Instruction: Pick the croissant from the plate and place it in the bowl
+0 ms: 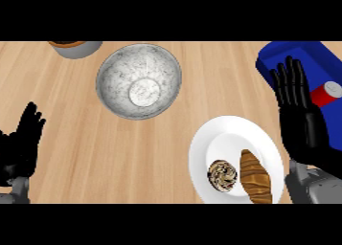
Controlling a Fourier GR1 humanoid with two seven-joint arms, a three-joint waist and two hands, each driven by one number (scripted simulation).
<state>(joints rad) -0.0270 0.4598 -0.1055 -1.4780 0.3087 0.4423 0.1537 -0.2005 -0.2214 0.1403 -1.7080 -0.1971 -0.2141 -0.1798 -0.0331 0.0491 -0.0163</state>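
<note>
A brown croissant [256, 178] lies on the right part of the white plate [230, 131], at the lower right of the head view. The speckled grey bowl [139, 80] stands up and to the left of the plate, and nothing lies in it. My right hand [301, 119] hovers open just right of the plate, fingers straight and pointing away, above and beside the croissant without touching it. My left hand [16, 143] rests open at the left edge, fingers up, far from both.
A round swirled pastry [223, 175] lies on the plate left of the croissant. A blue tray [311, 57] with a red can [328, 93] sits at the right, partly under my right hand. A grey cup [75, 47] stands at the top left.
</note>
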